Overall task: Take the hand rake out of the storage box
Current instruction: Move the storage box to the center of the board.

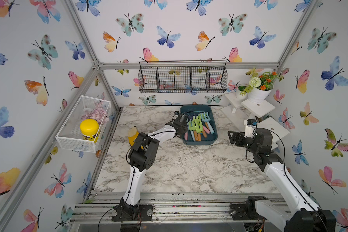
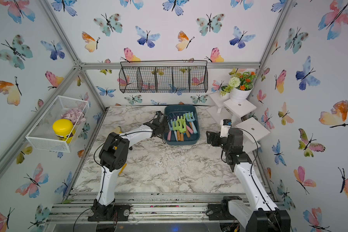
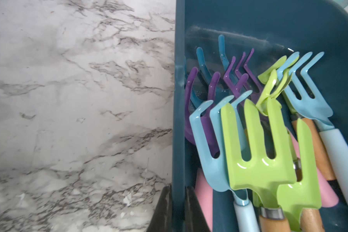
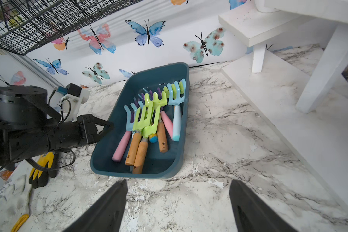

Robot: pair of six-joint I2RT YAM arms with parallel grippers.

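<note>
The dark teal storage box (image 1: pixel 197 143) (image 2: pixel 181 143) stands at the back middle of the marble table. Several hand rakes (image 1: pixel 197 125) (image 4: pixel 147 118) lie piled in it: green, light blue and purple heads with wooden, pink and pale blue handles. My left gripper (image 1: pixel 184 128) (image 3: pixel 178 186) is shut on the box's left wall (image 3: pixel 178 120), one finger inside and one outside. A green rake head (image 3: pixel 257 160) lies close beside it, untouched. My right gripper (image 1: pixel 230 136) (image 4: pixel 178 181) hovers open over the table to the right of the box, holding nothing.
A white mesh basket (image 1: pixel 82 124) with a yellow-lidded jar (image 1: pixel 89 129) hangs on the left wall. A black wire basket (image 1: pixel 182 79) hangs on the back wall. White stepped shelves (image 1: pixel 257 108) with flower pots fill the back right corner. A yellow glove (image 4: pixel 41 168) lies under my left arm.
</note>
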